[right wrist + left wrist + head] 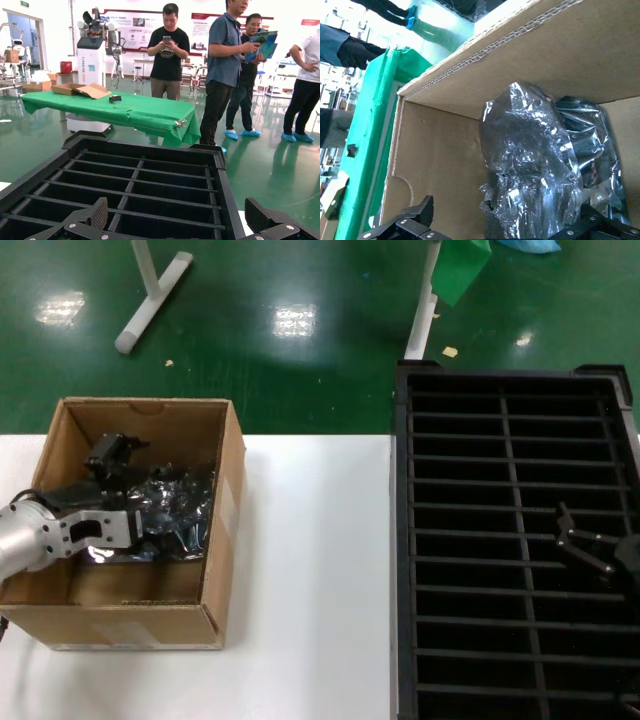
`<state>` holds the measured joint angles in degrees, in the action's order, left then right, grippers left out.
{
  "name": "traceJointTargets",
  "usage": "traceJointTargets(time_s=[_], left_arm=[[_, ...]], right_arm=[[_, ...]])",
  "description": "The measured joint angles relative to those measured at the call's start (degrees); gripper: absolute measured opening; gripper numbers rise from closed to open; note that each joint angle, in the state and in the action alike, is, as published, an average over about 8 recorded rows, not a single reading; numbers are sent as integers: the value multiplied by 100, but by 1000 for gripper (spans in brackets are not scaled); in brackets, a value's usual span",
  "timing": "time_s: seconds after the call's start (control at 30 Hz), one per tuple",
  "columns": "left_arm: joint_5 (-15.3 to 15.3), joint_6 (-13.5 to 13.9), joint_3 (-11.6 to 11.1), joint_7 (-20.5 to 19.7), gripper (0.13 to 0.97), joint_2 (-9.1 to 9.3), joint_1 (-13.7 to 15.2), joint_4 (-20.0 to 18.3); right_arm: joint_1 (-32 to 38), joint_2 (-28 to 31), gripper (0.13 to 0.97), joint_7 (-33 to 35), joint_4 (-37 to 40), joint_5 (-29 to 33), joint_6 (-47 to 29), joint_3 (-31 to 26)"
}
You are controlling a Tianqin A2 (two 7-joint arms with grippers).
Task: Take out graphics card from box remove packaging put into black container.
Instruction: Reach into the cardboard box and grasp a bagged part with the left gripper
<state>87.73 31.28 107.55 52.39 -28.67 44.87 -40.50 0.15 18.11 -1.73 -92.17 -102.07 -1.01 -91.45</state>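
Your black container point(515, 540) fills the right side of the white table point(310, 580), its two columns of narrow slots all open to view. On the left of the table stands the box point(140, 530), flaps open, well apart from the container. Inside it lies the packaging point(535, 165), a crinkled silvery bag resting against the box's inner wall; the graphics card itself cannot be made out through the plastic. Your left gripper point(500, 227) is down inside the box with its fingers spread wide, one on each side of the bag's near end, not closed on it. Your right gripper point(177, 222) hovers over the container's slots, its fingers apart and holding nothing.
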Motion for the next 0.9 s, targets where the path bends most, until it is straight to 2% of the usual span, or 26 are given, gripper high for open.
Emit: traceJointTargets(time_s=[0.1,0.23,0.5,0.53,0.8,0.9], left_arm=[[51,-13,-18,143,836,19,-26,26],[109,-16,-36,331,836,51,-31,130],[234,16,-102,651,663,92,7,329],[244,20,-108,668,663,89,7,333],[208,37,-65,512,437,-11,-95,140],[172,39,-32,405,395,-62,-147,36]], right_arm=[[0,0,966,0,0,0,0,0],[0,0,966,0,0,0,0,0],[0,0,966,0,0,0,0,0],[0,0,966,0,0,0,0,0],[0,0,966,0,0,0,0,0],[0,0,966,0,0,0,0,0]])
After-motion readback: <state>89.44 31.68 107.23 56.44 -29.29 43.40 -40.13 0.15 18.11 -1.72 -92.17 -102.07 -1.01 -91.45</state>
